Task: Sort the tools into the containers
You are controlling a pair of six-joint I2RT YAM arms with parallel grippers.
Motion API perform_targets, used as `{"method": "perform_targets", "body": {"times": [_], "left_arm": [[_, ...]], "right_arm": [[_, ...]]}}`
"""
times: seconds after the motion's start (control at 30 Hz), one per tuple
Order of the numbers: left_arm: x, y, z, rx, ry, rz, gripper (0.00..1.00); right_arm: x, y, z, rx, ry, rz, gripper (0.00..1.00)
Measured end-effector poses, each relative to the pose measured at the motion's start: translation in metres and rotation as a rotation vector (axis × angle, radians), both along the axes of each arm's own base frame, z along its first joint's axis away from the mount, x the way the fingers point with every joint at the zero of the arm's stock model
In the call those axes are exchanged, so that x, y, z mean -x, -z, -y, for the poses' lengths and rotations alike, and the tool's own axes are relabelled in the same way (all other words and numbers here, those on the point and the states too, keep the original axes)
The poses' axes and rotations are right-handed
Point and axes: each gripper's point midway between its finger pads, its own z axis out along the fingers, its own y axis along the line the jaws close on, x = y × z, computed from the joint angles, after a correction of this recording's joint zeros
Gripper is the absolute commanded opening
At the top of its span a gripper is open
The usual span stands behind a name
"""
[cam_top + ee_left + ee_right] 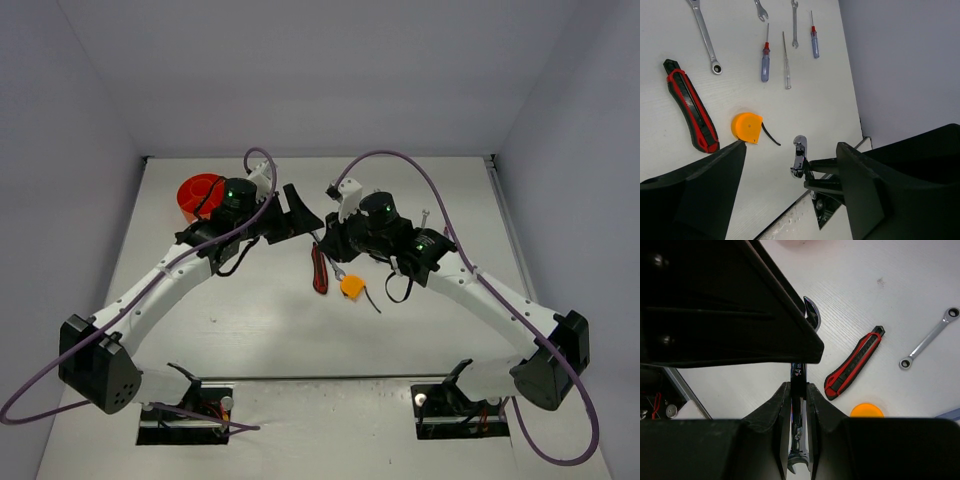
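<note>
Right wrist view: the right tool (799, 388) is seen pressed together on a thin silver wrench (811, 314). The flat shank is pinched between the pads, one open-ended head stands out at twelve o'clock and the other hangs at six. The metal looks polished, hard and slick, and that is judged to be the first risk: a narrow, smooth shank can pivot or slide in so small a pinch.

The left tool (792, 147) is shown spread wide and holding nothing, with the wrench just beside its matt black fingers. A handover is presumed. Should the pinch be released before the other fingers are closed, the wrench would likely be dropped. Should the approach be misjudged, finger could be knocked against finger.

On the pale, faintly grained table (900, 280), a red-black knife (854, 361) with a ribbed, rubbery-looking grip lies at two o'clock of the right tool. A round orange tape measure (866, 411) lies at four o'clock, and a ring wrench (930, 337) further out.

The orange-red tub (187, 203), of glossy plastic, stands well apart at ten o'clock in the top view. It appears light, so it could be tipped or shoved by a long wrench set in askew.
</note>
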Motion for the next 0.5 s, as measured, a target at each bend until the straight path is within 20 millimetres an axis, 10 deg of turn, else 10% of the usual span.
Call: {"method": "perform_targets", "body": {"times": [0.5], "left_arm": [[0.006, 0.0, 0.016, 0.021, 0.011, -0.025, 0.0]], "right_arm": [[0.002, -0.001, -0.006, -0.018, -0.011, -0.007, 0.0]]}}
